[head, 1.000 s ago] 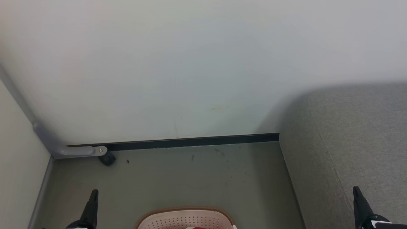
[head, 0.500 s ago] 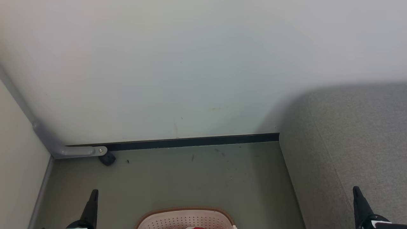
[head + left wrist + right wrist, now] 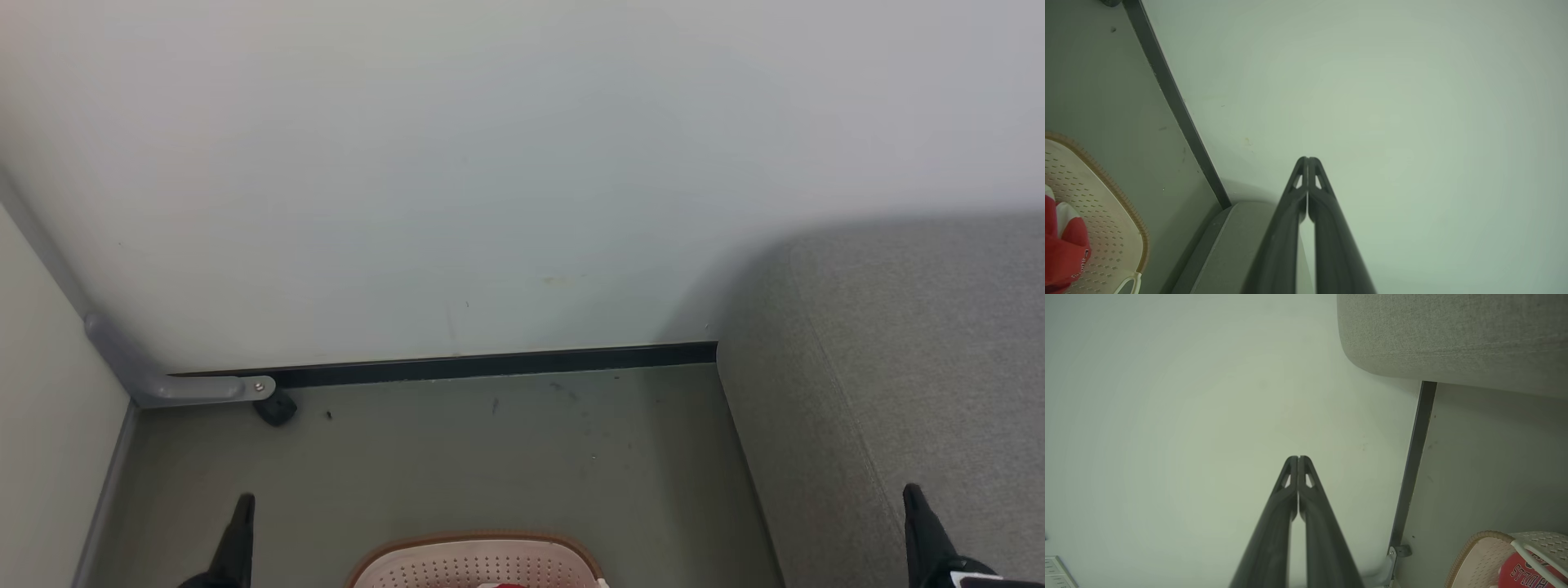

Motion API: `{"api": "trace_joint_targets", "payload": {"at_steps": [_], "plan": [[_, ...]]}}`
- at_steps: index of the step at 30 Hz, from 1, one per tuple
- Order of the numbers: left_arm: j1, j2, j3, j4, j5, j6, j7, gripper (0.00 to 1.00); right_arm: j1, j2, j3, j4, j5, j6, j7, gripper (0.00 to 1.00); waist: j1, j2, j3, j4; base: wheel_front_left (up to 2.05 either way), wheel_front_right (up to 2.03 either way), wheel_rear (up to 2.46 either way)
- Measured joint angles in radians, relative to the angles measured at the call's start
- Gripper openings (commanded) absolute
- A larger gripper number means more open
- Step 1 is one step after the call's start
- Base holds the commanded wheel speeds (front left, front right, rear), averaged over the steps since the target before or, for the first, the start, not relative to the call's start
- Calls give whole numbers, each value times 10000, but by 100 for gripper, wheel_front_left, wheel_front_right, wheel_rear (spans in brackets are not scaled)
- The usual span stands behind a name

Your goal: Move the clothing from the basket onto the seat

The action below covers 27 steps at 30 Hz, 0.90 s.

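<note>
Here, the opening stage, before any garment has been grasped. The basket (image 3: 473, 541) stands on the floor (image 3: 490, 457), well short of the floor's far edge, where a dark skirting strip (image 3: 490, 364) meets the wall (image 3: 490, 163). A band of bare floor lies between the basket and the seat (image 3: 914, 343) on the robot's right. The clothing (image 3: 1061, 245), red with white lettering, lies inside the basket; no garment is seen on the part of the seat in view. The left gripper (image 3: 1307, 160) and the right gripper (image 3: 1298, 458) hang in the air on either side of the basket. Each has its two fingers pressed tip to tip with nothing between them. Judged step: approach, the first pick not yet begun. The next move would call for one arm to part its fingers, swing inward and down past the brown rim, and pinch a fold of the soft fabric. A loose garment may trail or catch on the rim as it is lifted.
</note>
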<state>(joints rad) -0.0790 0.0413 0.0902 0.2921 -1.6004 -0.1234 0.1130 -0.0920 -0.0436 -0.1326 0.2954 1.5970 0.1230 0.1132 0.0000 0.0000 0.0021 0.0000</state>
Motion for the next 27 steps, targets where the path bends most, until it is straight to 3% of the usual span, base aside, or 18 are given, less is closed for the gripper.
{"api": "trace_joint_targets", "payload": {"at_steps": [7, 27], "plan": [[496, -125, -54, 481, 0, 15, -8, 100, 454, 165, 88, 451, -4, -13, -15, 100, -1, 0, 0, 1, 0, 0, 0], [486, -90, -445, -105, 326, 13, -717, 100, 379, 148, 788, -67, -339, -12, -746, 100, 0, 0, 3, 54, 0, 0, 0]]}}
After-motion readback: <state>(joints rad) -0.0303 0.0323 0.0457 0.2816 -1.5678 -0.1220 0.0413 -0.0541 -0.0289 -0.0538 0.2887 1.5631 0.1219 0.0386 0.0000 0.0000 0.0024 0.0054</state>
